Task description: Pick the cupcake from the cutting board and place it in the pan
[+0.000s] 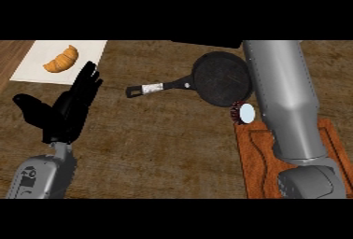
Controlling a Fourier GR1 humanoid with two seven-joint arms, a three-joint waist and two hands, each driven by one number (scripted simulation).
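The cupcake [243,112], white-topped with a dark wrapper, lies tipped on its side at the far left corner of the wooden cutting board [257,161]. Just beyond it sits the black pan [221,78], its handle [153,88] pointing left. My right forearm [289,102] stretches from the lower right across the board and past the pan's right rim to the view's top; its hand is out of sight beyond that edge. My left hand [69,112] stands open at the left, fingers up, well away from the cupcake and the pan.
A croissant [62,59] lies on a white mat [41,70] at the far left. A dark flat shape [207,44] shows at the top edge, left of the right forearm. Bare wooden counter [165,140] spreads between the left hand and the board.
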